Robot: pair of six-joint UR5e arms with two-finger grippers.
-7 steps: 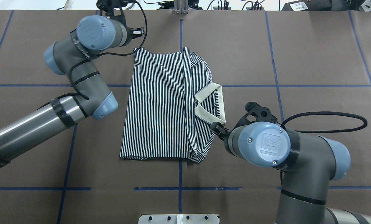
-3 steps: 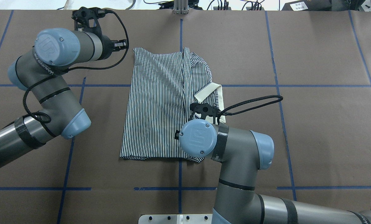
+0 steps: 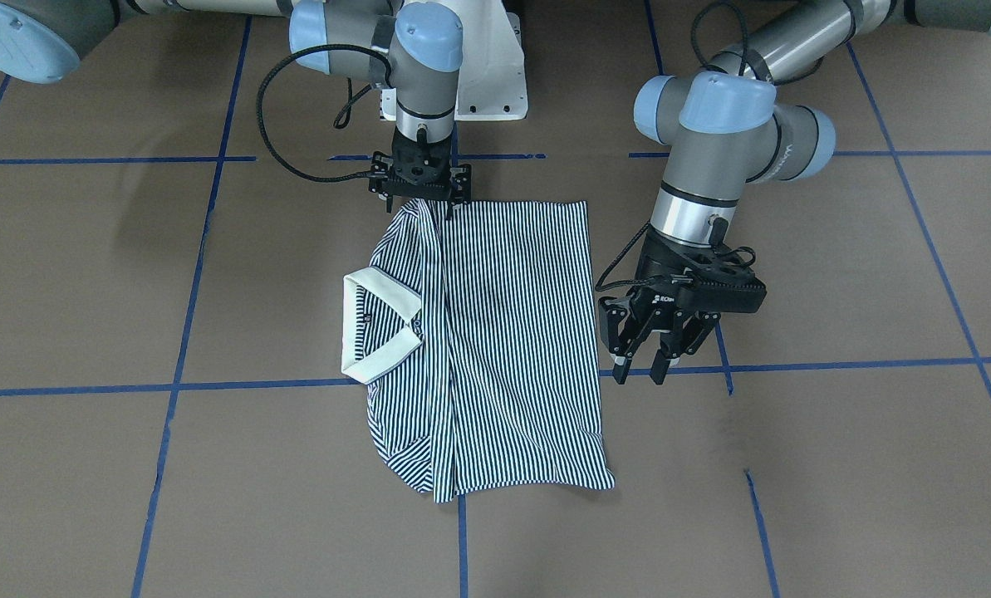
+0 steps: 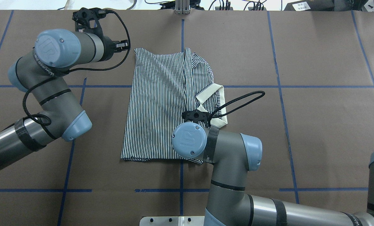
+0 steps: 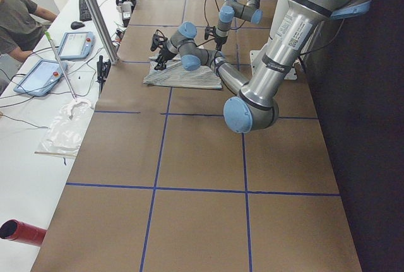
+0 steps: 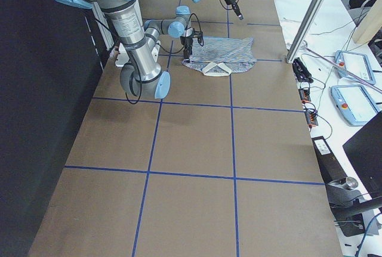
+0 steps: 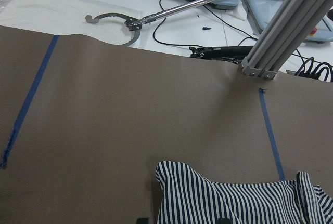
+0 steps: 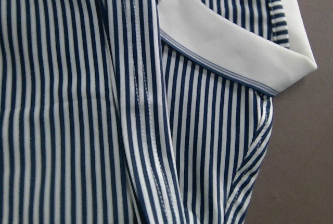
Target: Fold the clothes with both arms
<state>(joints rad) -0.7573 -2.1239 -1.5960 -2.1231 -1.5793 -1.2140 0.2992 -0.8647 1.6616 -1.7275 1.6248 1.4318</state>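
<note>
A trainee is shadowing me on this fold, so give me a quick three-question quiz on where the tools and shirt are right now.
1. True or false: the left tool grips the polo shirt.
2. The white collar lies: A on the right arm's side; B on the left arm's side; C under the fold.
3. Which tool is over the shirt?
Key: 1 false, it hangs open beside the shirt; 2 A; 3 the right tool.

Grey metal arms wearing light-blue joint caps
The left arm [image 4: 53, 97] and right arm [image 4: 230, 153] are showing round screw-studded caps embossed with a logo, black bands, silver forearm tubes and black braided cables looping alongside.
</note>
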